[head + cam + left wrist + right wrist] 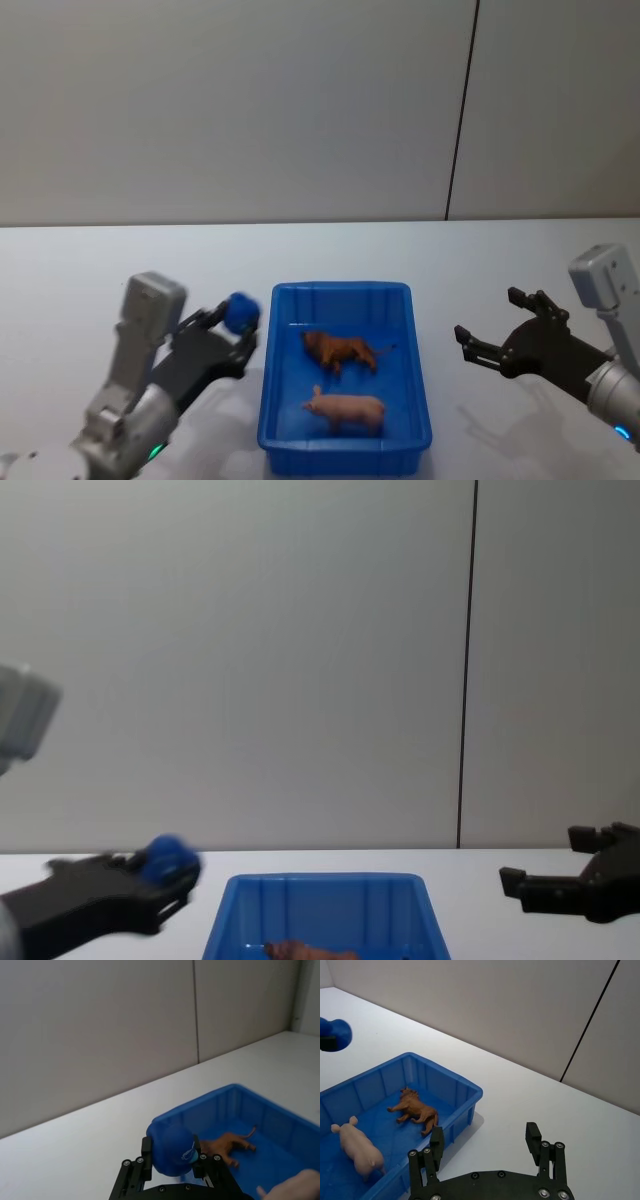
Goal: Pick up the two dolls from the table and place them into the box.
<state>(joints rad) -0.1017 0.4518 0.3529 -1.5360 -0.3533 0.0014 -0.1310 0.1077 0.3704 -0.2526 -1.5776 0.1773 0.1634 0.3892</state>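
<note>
Looking about half done: the reddish-brown lion doll (340, 350) already lies in the blue box (345, 292) beside a pink pig (348, 408), the left gripper (228, 320) clamps the blue doll (241, 312) just beside the rim, the right gripper (487, 327) hovers wide open over the table (520, 260).

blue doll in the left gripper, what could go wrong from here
The left gripper holds the rounded bright blue soft doll outside the bright blue ribbed plastic bin, just left of its rim; released here, it would likely drop onto the plain white tabletop. Moving across, it could clip the rim. Dropped inside, it may land on the reddish-brown lion doll.
</note>
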